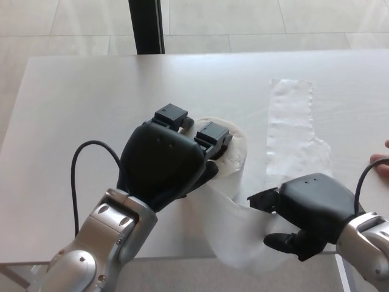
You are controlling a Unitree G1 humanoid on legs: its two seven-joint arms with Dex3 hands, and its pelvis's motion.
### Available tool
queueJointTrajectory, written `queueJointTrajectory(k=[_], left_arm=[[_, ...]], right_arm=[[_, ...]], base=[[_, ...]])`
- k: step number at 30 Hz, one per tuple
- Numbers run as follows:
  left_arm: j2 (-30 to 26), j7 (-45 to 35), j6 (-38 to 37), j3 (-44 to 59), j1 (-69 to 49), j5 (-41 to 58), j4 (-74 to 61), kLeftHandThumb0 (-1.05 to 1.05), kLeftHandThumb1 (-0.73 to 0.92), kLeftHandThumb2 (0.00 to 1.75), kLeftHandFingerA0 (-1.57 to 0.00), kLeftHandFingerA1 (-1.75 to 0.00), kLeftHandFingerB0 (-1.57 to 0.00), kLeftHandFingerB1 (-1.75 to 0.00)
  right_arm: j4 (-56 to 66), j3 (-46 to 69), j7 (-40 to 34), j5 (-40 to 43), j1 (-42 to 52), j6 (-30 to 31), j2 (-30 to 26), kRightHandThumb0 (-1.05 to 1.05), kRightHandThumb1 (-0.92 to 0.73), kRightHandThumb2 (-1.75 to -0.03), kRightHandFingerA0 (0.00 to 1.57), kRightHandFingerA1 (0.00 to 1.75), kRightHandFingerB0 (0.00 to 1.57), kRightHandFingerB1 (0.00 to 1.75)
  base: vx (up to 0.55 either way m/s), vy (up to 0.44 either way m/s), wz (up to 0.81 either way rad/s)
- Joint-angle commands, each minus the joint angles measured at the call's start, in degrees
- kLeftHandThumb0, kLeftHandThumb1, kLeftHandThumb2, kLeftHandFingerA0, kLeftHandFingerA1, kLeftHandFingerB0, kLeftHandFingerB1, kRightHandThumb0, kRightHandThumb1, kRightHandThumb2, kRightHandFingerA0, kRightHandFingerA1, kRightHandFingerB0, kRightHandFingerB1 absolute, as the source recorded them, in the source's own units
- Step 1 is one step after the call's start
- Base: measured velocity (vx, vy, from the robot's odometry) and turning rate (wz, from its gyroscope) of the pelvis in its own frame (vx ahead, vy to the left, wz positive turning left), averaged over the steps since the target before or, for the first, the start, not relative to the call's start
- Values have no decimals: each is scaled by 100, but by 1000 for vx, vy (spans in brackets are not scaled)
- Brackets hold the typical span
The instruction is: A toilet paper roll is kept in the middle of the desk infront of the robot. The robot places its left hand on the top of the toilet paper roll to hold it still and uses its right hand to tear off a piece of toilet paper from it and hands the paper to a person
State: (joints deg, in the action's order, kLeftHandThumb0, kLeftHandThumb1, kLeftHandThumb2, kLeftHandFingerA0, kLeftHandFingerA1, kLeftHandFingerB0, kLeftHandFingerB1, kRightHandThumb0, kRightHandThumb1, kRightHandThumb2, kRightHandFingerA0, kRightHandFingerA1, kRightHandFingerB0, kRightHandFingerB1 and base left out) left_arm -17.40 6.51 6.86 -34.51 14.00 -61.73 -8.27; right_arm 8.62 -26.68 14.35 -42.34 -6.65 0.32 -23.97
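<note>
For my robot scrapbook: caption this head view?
Left hand steadies toilet paper roll; right hand pulls its paper tail.

The white roll [234,159] stands on end near the middle of the desk [73,115], its top mostly covered. From its near side a loose tail of paper [234,234] runs toward the desk's front edge and hangs past it. Its flat, crinkled far end lies well to the roll's right.
</note>
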Motion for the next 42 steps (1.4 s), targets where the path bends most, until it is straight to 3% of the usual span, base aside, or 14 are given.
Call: queueJointTrajectory(k=[1, 2, 4, 5, 10, 14, 19, 25, 30, 32, 35, 36, 38, 42], left_arm=[[-132, -45, -197, 36, -200, -2, 132, -40, 81, 64, -48, -63, -44, -51], [-116, -82, -185, 23, -214, 11, 121, -40, 81, 64, -48, -63, -44, -51], [-115, -80, -191, 26, -235, 26, 105, -41, 80, 64, -49, -61, -45, -50], [-102, -20, -214, 24, -252, 42, 121, -41, 80, 64, -50, -62, -47, -51], [-136, 45, -247, 20, -309, 44, 159, -41, 79, 64, -51, -62, -47, -51], [-139, -19, -201, -8, -342, -1, 129, -42, 81, 64, -50, -61, -46, -50], [-103, 86, -226, -28, -390, 21, 159, -42, 79, 64, -51, -62, -47, -51], [-137, 53, -210, -34, -483, 24, 118, -43, 81, 64, -51, -61, -46, -51], [-172, 39, -178, -16, -565, 14, 78, -43, 80, 64, -51, -62, -46, -51], [-183, 90, -208, -12, -611, 37, 77, -42, 80, 64, -51, -62, -47, -51], [-192, 76, -179, -34, -680, 8, 74, -42, 80, 63, -52, -60, -48, -51], [-187, 62, -155, -44, -721, -4, 48, -41, 80, 63, -52, -60, -48, -51], [-197, 11, -128, -63, -754, -39, 25, -41, 81, 63, -51, -60, -47, -50], [-224, -122, -107, -89, -830, -77, -52, -41, 81, 64, -50, -59, -46, -49]], right_arm=[[-1111, 301, -3557, -908, 322, -155, 647, -31, -55, -71, 104, 175, 80, 92], [-1153, 328, -3623, -882, 358, -161, 671, -31, -55, -71, 104, 175, 80, 92], [-1337, 405, -3901, -759, 415, -247, 801, -20, -53, -93, 97, 175, 64, 164], [-1299, 479, -3833, -621, 494, -249, 877, -17, -53, -109, 95, 175, 68, 175], [-1106, 1112, -3611, 439, 795, -382, 1597, -20, -60, -119, 94, 175, 67, 175], [-1064, 1621, -3747, 1033, 888, -640, 2177, -25, -74, -101, 84, 175, 60, 175], [-1067, 2270, -3934, 1886, 832, -1192, 3017, -31, -67, -100, 91, 175, 60, 160], [-740, 2767, -4062, 2108, 572, -917, 3788, -29, -67, -93, 85, 175, 69, 163], [-575, 3292, -4045, 2302, 116, -641, 4112, -19, -51, -116, 87, 168, 72, 157], [-433, 3537, -4054, 2350, -57, -273, 4286, -19, -46, -118, 88, 147, 80, 149], [-380, 4105, -4197, 2969, -591, -96, 4542, -12, -46, -126, 82, 161, 78, 146], [-353, 4239, -4198, 3054, -741, 36, 4567, -15, -60, -100, 84, 166, 74, 150], [-516, 4346, -4308, 3013, -988, -217, 4407, -18, -61, -97, 86, 175, 76, 157], [-600, 4643, -4323, 3377, -1534, -258, 4312, -8, -44, -121, 94, 169, 87, 141]], base=[[0, 0, 0], [0, 0, 0], [0, 0, 0], [0, 0, 0], [0, 0, 0], [0, 0, 0], [0, 0, 0], [0, 0, 0], [0, 0, 0], [0, 0, 0], [0, 0, 0], [0, 0, 0], [0, 0, 0], [0, 0, 0]])
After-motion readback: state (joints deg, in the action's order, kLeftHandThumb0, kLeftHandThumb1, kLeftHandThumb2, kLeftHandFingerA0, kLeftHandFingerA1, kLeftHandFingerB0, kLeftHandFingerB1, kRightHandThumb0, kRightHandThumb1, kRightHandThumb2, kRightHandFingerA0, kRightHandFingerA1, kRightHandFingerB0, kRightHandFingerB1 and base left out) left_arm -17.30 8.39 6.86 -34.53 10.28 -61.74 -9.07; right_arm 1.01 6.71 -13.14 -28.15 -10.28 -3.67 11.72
